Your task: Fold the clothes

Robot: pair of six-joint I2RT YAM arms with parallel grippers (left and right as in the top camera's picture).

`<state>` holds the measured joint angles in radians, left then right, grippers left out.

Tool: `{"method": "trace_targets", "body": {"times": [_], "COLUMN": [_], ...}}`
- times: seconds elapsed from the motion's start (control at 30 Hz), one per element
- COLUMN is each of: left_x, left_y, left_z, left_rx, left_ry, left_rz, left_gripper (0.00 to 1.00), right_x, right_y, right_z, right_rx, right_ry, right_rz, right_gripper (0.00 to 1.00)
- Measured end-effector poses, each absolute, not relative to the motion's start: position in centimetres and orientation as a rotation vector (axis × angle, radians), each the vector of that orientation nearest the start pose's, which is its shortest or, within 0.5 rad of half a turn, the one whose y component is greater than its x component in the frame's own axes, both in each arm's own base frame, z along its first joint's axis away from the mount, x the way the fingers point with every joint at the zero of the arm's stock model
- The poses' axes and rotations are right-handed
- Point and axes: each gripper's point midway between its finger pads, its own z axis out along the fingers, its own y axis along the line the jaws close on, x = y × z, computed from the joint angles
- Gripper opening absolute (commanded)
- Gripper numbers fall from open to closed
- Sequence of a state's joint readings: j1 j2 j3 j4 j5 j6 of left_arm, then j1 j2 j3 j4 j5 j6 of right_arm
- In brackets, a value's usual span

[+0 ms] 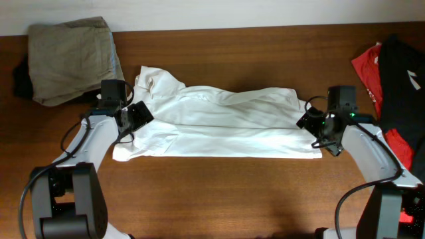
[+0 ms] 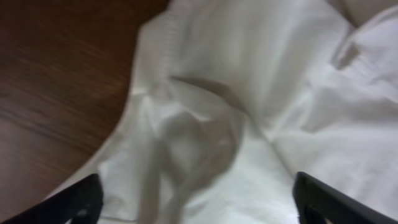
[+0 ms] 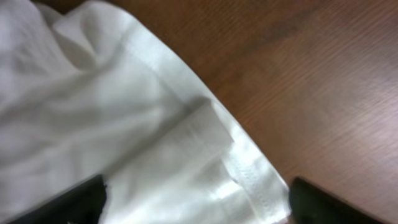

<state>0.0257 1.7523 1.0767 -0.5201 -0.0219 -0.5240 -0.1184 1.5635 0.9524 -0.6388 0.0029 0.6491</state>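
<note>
Left gripper (image 1: pixel 138 117) was spread wide with nothing pinched, sitting over the left end of the shirt (image 1: pixel 226 126), and its fingertips (image 2: pixel 78 200) framed a rumpled fold right by the cloth's edge. Right gripper (image 1: pixel 312 122) was just as wide open over the right end, where the stitched hem (image 3: pixel 245 168) ran diagonally with bare wood beside it. The shirt lay as a long band across the middle of the table (image 1: pixel 219 199). Its near edge was pretty straight and its far edge was lumpy. There was plenty of bare wood on the near side and a thinner strip on the far side. A khaki pile (image 1: pixel 70 60) sat far left, near the left arm. The red and black clothes (image 1: pixel 392 73) crowded the right edge by the right arm. A small pale patch (image 1: pixel 413 80) on the black one was too tiny to read.
</note>
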Motion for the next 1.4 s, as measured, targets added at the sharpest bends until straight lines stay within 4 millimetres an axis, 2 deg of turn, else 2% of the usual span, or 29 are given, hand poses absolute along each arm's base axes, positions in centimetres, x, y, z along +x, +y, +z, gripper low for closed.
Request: {"method": "trace_targets", "body": {"times": [0.07, 0.13, 0.2, 0.23, 0.3, 0.37, 0.47, 0.5, 0.57, 0.6, 0.67, 0.77, 0.87, 1.1, 1.17, 1.23, 1.3, 1.4], "left_x": [38.0, 38.9, 41.0, 42.7, 44.5, 45.6, 48.0, 49.5, 50.5, 50.8, 51.3, 51.9, 52.2, 52.3, 52.3, 52.2, 52.1, 52.6], "left_y": [1.9, 2.1, 2.1, 1.8, 0.6, -1.8, -5.2, -5.9, -6.2, -6.1, -5.8, -5.2, -5.1, -5.1, -5.4, -5.4, -5.4, -5.4], "left_z": [4.3, 6.3, 9.4, 11.5, 13.5, 14.2, 14.2, 13.7, 10.8, 8.1, 5.6, 4.7, 5.0, 5.0, 4.6, 3.4, 2.4, 2.5], "left_rx": [-0.772, -0.766, -0.744, -0.721, -0.665, -0.591, -0.494, -0.474, -0.475, -0.48, -0.469, -0.461, -0.452, -0.443, -0.439, -0.441, -0.437, -0.435], "left_ry": [2.697, 2.69, 2.627, 2.568, 2.498, 2.465, 2.407, 2.376, 2.402, 2.442, 2.464, 2.457, 2.442, 2.438, 2.448, 2.469, 2.485, 2.463], "left_rz": [-0.043, -0.027, -0.049, -0.081, -0.125, -0.174, -0.243, -0.263, -0.257, -0.238, -0.22, -0.211, -0.211, -0.215, -0.228, -0.225, -0.217, -0.225], "left_gripper": [0.99, 0.95, 0.8, 0.78, 0.78, 0.78, 0.79, 0.79, 0.79, 0.79, 0.79, 0.74, 0.59, 0.6, 0.57, 0.44, 0.36, 0.23], "right_x": [32.9, 35.1, 37.5, 38.8, 39.5, 39.5, 39.1, 38.7, 38.2, 38.0, 37.9, 38.0, 38.2, 38.4, 38.4, 38.4, 38.4, 38.6], "right_y": [-4.5, -5.6, -6.0, -5.8, -5.2, -4.8, -4.4, -4.2, -4.1, -4.1, -4.0, -4.0, -4.0, -4.0, -4.1, -4.1, -4.1, -4.1], "right_z": [7.1, 10.8, 15.0, 17.0, 18.1, 17.8, 15.2, 13.5, 10.7, 9.4, 8.3, 8.2, 8.3, 8.3, 8.3, 8.3, 8.3, 8.4], "right_rx": [1.058, 1.003, 0.906, 0.848, 0.791, 0.773, 0.772, 0.785, 0.801, 0.809, 0.802, 0.786, 0.782, 0.778, 0.775, 0.774, 0.773, 0.772], "right_ry": [2.657, 2.611, 2.544, 2.503, 2.487, 2.506, 2.606, 2.67, 2.763, 2.802, 2.837, 2.841, 2.831, 2.826, 2.824, 2.824, 2.825, 2.819], "right_rz": [0.094, 0.101, 0.139, 0.173, 0.226, 0.248, 0.259, 0.257, 0.25, 0.246, 0.242, 0.244, 0.246, 0.247, 0.246, 0.246, 0.246, 0.247], "right_gripper": [0.99, 0.99, 0.99, 0.99, 0.99, 0.99, 0.99, 0.99, 0.99, 0.99, 0.99, 0.99, 0.99, 0.99, 0.99, 0.99, 0.99, 0.99]}}
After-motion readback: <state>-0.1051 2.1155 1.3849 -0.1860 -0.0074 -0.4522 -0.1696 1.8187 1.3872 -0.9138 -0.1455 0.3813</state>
